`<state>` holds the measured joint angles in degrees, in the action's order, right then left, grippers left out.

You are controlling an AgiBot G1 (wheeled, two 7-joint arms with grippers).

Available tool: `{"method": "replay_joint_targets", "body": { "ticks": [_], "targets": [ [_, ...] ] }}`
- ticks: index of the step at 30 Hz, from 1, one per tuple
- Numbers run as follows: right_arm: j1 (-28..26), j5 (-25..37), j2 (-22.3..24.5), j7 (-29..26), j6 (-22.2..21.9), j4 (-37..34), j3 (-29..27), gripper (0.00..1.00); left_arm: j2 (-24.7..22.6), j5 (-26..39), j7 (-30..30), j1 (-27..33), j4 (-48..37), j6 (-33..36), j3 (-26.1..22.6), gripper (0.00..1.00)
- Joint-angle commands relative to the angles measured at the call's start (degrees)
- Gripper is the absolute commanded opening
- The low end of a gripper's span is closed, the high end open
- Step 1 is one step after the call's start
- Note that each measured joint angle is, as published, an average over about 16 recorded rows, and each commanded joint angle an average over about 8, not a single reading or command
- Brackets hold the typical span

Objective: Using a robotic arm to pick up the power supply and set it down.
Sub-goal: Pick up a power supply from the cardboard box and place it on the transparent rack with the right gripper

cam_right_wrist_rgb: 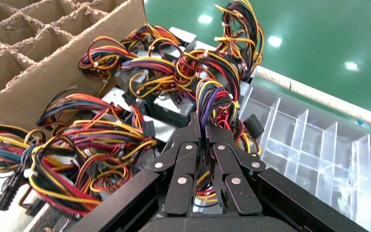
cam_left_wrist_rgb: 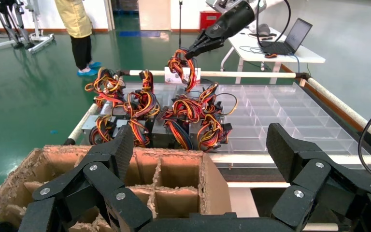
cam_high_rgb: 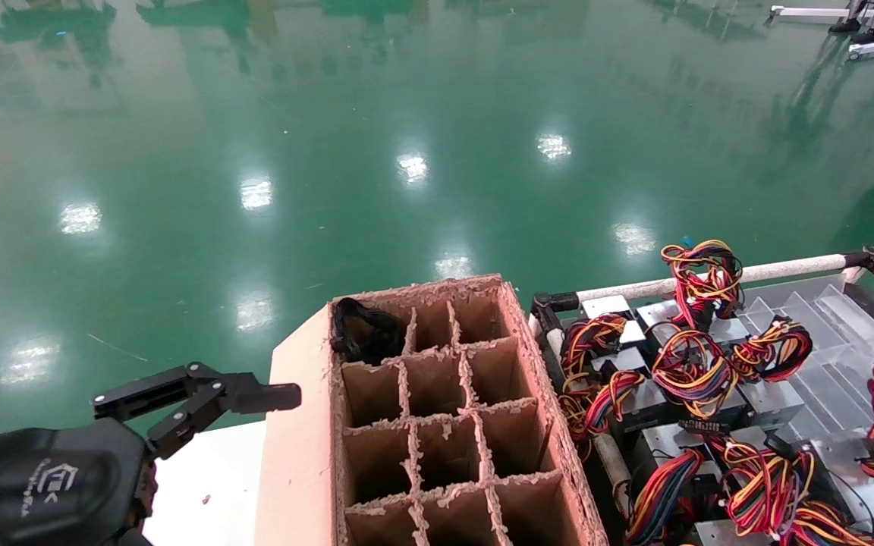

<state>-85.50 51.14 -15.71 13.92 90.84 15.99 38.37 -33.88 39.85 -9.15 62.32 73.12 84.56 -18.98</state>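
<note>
Right gripper (cam_right_wrist_rgb: 204, 126) fingers clamp a wire bundle (cam_right_wrist_rgb: 212, 99), its power supply hidden.

Black screw-studded claw (cam_right_wrist_rgb: 204, 130), white logo

Hardly any writing shows anywhere. The one mark is a white angular logo with a line of small white lettering beside it, printed on the rounded black housing of the left gripper (cam_high_rgb: 202, 402) at the lower left of the head view; the letters are too small and tilted to read. No label shows on the wire bundles or the brown cardboard divider box (cam_high_rgb: 437, 425).
</note>
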Motion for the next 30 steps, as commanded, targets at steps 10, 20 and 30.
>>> {"method": "replay_joint_targets", "body": {
  "ticks": [10,20,30],
  "targets": [
    [1.43,-2.10,-0.06,0.17,-0.57,0.13,1.06,0.00,0.01,-0.01,0.01,0.00,0.00,-0.01,-0.02,1.00],
    [-0.92,-0.59,-3.59,0.95,-2.19,-1.43,2.20,0.00,0.01,-0.02,0.01,0.01,0.00,-0.01,-0.03,1.00],
    [-4.74,2.56,-7.57,1.96,-3.35,-4.49,3.75,0.03,0.02,-0.03,0.02,0.01,0.00,-0.02,-0.04,1.00]
  ]
}}
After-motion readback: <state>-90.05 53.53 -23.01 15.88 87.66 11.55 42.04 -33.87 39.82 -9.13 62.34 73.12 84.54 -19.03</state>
